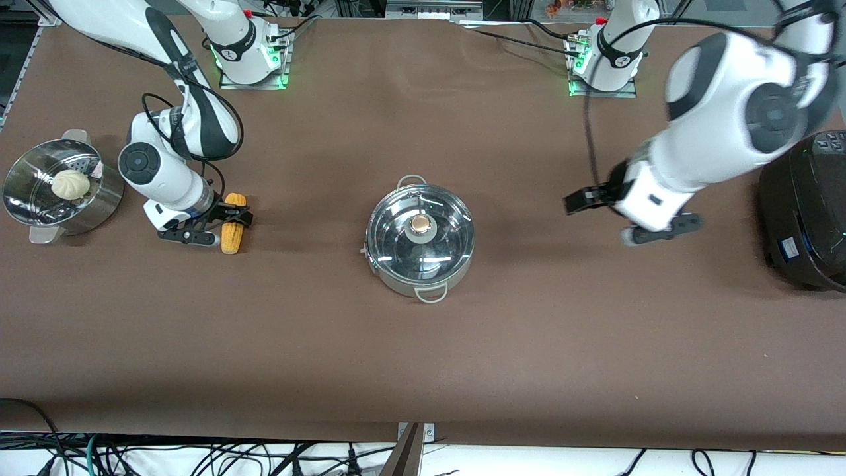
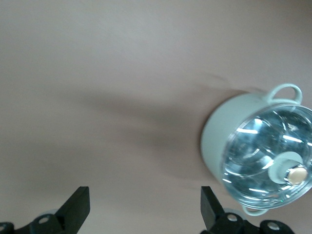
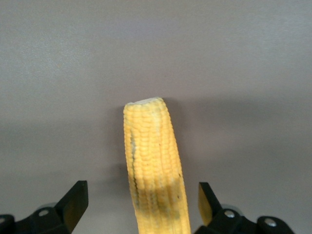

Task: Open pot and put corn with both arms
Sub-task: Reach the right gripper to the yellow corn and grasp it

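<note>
The steel pot (image 1: 404, 285) stands mid-table with its glass lid (image 1: 439, 250) on and the round knob (image 1: 421, 225) at the centre. The corn (image 1: 233, 225) lies on the table toward the right arm's end. My right gripper (image 1: 228, 226) is open and low around the corn; in the right wrist view the corn (image 3: 153, 165) lies between the two spread fingers of the gripper (image 3: 141, 204), which do not touch it. My left gripper (image 1: 598, 219) is open and empty over bare table beside the pot, toward the left arm's end. The left wrist view shows its gripper (image 2: 144, 207) with the pot (image 2: 214, 141) and lid (image 2: 263, 161) off to one side.
A perforated steamer pot (image 1: 20, 198) with a white bun (image 1: 71, 183) stands at the right arm's end, beside the right gripper. A big black cooker (image 1: 806, 211) stands at the left arm's end, close to the left arm.
</note>
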{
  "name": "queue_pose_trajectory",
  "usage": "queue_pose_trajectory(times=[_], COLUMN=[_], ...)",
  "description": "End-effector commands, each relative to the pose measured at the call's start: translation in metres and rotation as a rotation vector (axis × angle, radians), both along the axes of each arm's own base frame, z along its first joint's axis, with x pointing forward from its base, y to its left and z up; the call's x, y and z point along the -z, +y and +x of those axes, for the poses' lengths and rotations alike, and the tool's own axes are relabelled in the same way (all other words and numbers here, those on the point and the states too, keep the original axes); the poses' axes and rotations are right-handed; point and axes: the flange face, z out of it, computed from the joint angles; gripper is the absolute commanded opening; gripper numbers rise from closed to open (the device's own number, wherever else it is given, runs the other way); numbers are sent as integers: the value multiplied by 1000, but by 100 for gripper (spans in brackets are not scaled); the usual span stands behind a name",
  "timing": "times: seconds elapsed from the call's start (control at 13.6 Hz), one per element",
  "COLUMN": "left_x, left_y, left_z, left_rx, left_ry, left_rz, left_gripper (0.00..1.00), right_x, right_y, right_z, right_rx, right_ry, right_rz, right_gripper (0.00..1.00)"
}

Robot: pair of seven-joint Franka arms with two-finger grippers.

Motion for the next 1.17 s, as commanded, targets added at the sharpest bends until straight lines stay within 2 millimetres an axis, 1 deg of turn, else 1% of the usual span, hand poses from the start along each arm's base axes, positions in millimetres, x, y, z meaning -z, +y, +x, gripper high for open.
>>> queue_pose_trajectory(times=[0.0,0.07,0.15,0.22,0.29,0.37,0.44,0.51,0.59,0.66,0.81,0.88,0.95,1.03,1.1], left_x=[16,22,29,38,48,54,64,71,74,81,107,115,119,120,126], left_y=[-67,-97,-127,-152,-182,-207,-233,-243,-248,-254,-267,-271,-273,-276,-281], left_z=[2,0,-3,-6,-13,-16,-21,-18,-14,-11,-9,-10,-10,-10,-12], left_rx=[-46,-56,-69,-76,-64,-69,-77,-89,-92,-95,-90,-97,-108,-111,-107], left_ry=[10,16,22,16,-12,-41,-50,-63,-78,-90,-111,-119,-118,-125,-126], left_rz=[-10,-3,3,35,85,115,129,135,135,130,123,127,128,121,121], left_gripper=[100,100,100,100,100,100,100,100,100,100,100,100,100,100,100], right_x=[11,20,22,22,23,22,21,20,14,4,-21,-39,-55,-76,-100], right_y=[0,-1,-5,-9,-8,-8,-8,-8,-9,-10,-9,-9,-9,-7,-7], right_z=[-3,-5,-7,-7,-8,-8,-8,-8,-6,-3,9,18,27,37,48], right_rx=[7,9,14,17,17,17,14,13,11,12,12,15,19,21,24], right_ry=[1,18,28,35,45,45,45,47,51,58,78,105,136,168,193], right_rz=[-9,-10,-13,-16,-18,-18,-19,-19,-22,-27,-39,-49,-60,-70,-80], right_gripper=[98,90,84,70,44,26,16,11,7,2,1,1,1,1,1])
